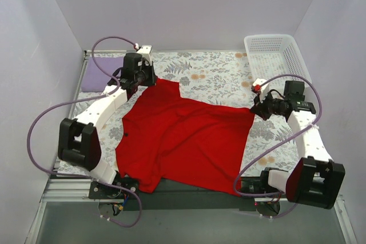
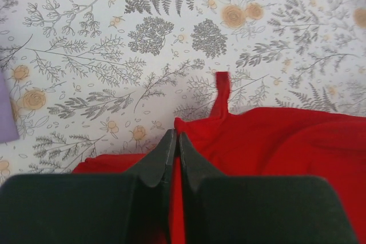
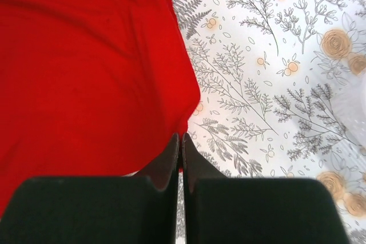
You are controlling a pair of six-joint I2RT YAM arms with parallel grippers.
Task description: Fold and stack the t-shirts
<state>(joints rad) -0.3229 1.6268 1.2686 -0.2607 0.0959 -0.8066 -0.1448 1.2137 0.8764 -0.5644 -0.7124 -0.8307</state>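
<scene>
Shirt-folding, opening fold: two corners being pinched

Item: red t-shirt (image 1: 183,141), hanging from both grippers with its far edge lifted above the table, its near hem reaching the arm bases and hanging slightly over the dark near edge.

Left gripper (image 2: 176,139): jaws pressing together with red fabric showing between them, gripping the shirt's far-left corner. A thin red strip of fabric is sticking out past that corner above the cloth.

Right gripper (image 3: 181,139): jaws likewise closing tight on the shirt's far-right corner, at the very edge of the fabric.

Step, as judged: the first fold is being set up, with nothing folded or stacked yet.

Next move, as judged: both arms will be needing to lift together and stretch the shirt out in the air between them, keeping even tension so the cloth is not bunching.

Surface: floral tablecloth (image 1: 217,75), covering the table under the shirt.

Room: plain white walls (image 1: 183,10) enclosing three sides; white basket (image 1: 249,55) sitting at the far right; purple cloth (image 1: 100,74) lying at the far left.
</scene>
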